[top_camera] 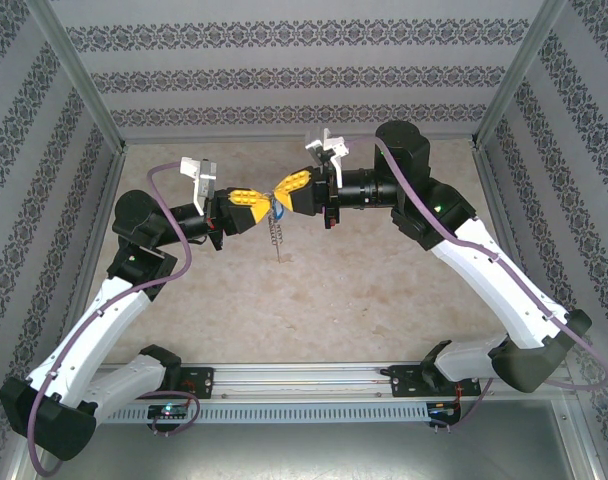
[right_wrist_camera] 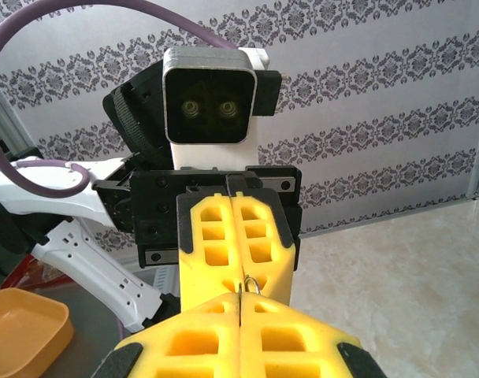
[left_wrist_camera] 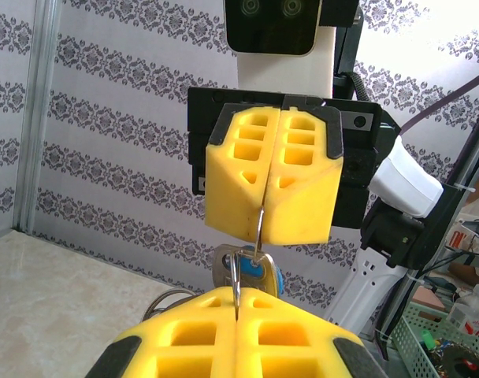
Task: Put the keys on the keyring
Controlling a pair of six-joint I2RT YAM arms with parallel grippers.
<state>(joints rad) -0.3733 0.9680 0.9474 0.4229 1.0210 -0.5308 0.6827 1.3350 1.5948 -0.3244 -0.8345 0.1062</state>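
My left gripper (top_camera: 267, 205) and right gripper (top_camera: 281, 197) meet tip to tip above the middle of the table, both shut. In the left wrist view my left gripper (left_wrist_camera: 236, 303) pinches a thin grey metal edge of the keyring (left_wrist_camera: 236, 279). Facing it, the right gripper (left_wrist_camera: 261, 230) pinches a thin wire ring (left_wrist_camera: 260, 236) that runs down into the hole of the blue-headed key (left_wrist_camera: 263, 274). The key (top_camera: 276, 208) hangs between the fingertips, with the keyring's row of wire rings (top_camera: 277, 238) dangling below. A small wire loop (right_wrist_camera: 252, 283) pokes out at my right gripper (right_wrist_camera: 239, 303).
The beige table (top_camera: 384, 300) is walled by patterned panels and aluminium posts (top_camera: 79, 80). An orange bowl (right_wrist_camera: 23, 331) sits off the table's left side. A green basket (left_wrist_camera: 444, 339) of clutter stands beyond the right side.
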